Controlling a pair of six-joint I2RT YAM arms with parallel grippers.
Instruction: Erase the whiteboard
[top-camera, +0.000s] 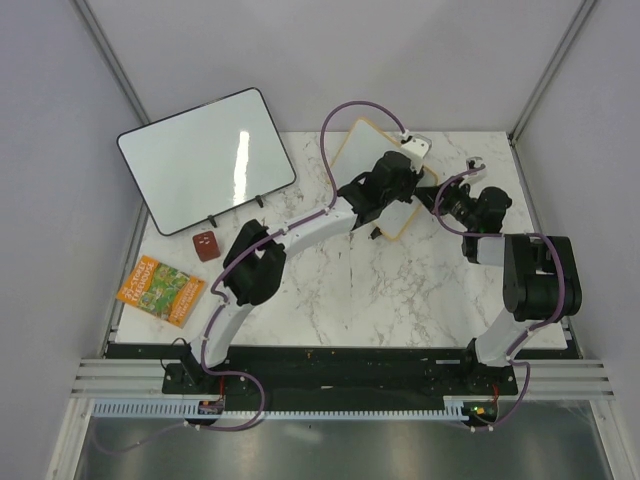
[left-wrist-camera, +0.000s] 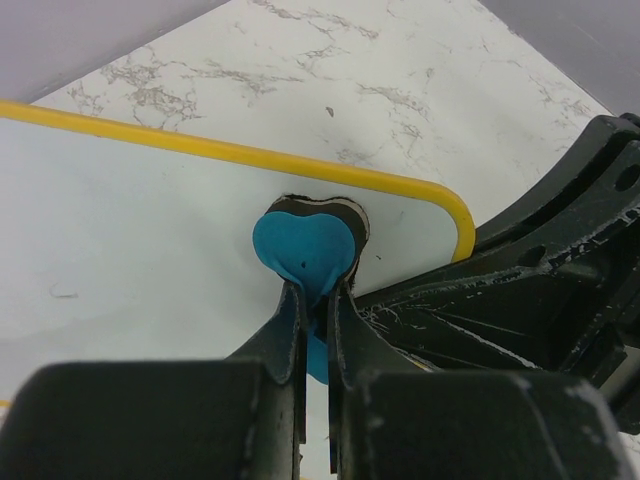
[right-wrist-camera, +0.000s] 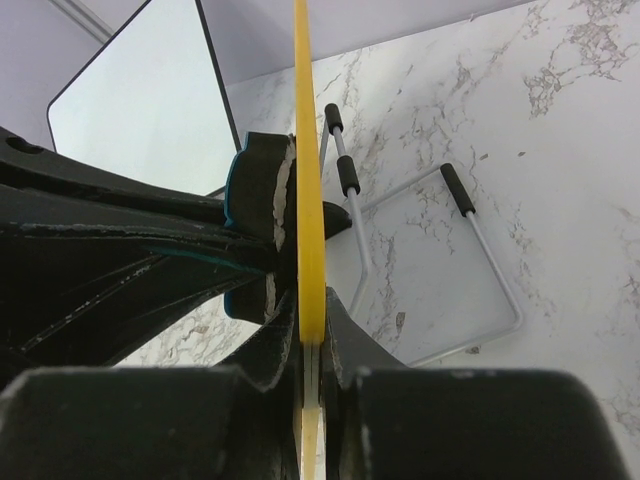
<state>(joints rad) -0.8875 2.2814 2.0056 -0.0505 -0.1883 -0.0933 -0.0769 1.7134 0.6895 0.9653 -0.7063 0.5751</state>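
left of the whiteboard (top-camera: 360, 150) stood a bigger black-framed board (top-camera: 205, 160), a brown block (top-camera: 206, 245) and a booklet (top-camera: 160, 290). on its face the left gripper (left-wrist-camera: 318, 300) pressed a blue eraser (left-wrist-camera: 305, 250); the right gripper (right-wrist-camera: 310, 335) clamped its right edge. in front of it the marble table (top-camera: 400, 290) lay open.

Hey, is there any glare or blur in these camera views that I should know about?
Top external: a glare streak crosses the black-framed whiteboard; lighting otherwise even. Left wrist: left gripper blurred up close, blue eraser sharp. Right wrist: right gripper blurred, small whiteboard edge and table crisp.
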